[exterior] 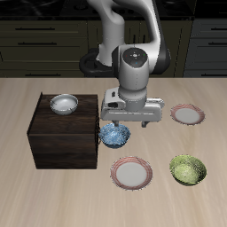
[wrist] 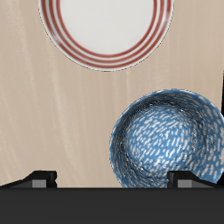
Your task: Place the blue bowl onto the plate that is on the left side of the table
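The blue bowl (exterior: 114,135) with its blue-and-white speckles stands on the table just beside the dark box. It also shows in the wrist view (wrist: 169,137), upright and empty. My gripper (exterior: 125,122) hovers right above it, a little to one side. Its fingertips (wrist: 41,178) stand wide apart, so the gripper (wrist: 114,179) is open and holds nothing. The plate (exterior: 187,113), small with a pinkish-red rim, lies apart from the bowl near the table's side edge, and is out of the wrist view.
A dark wooden box (exterior: 64,135) beside the bowl carries a white-grey bowl (exterior: 63,105). A larger pink-rimmed plate (exterior: 131,172) with a white centre lies near the table's front edge and shows in the wrist view (wrist: 105,26). A green bowl (exterior: 188,168) stands beside it.
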Controlling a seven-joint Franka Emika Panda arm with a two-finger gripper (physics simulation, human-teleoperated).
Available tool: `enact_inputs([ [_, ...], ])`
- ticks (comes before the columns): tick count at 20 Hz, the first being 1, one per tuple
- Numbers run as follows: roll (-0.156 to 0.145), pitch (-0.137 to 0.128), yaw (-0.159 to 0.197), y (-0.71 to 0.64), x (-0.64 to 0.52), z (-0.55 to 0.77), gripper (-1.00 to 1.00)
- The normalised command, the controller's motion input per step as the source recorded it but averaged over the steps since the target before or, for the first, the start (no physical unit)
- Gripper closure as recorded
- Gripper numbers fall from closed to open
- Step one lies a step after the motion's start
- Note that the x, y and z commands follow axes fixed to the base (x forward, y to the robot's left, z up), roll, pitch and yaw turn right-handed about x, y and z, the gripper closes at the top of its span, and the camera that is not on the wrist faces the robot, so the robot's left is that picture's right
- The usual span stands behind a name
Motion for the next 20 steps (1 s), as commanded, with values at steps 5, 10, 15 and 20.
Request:
enact_inputs([
  [5,0.001,0.016,-0.009,0.02,-0.01,-0.15,-1.0],
  [10,-0.001,0.012,-0.004,0.01,-0.04,-0.12,-1.0],
  [15,0.003,0.029,-0.009,0.04,-0.03,-0.23,-1.0],
  [20,0.009,0.028,0.004,0.06,-0.04,-0.21,-1.0],
])
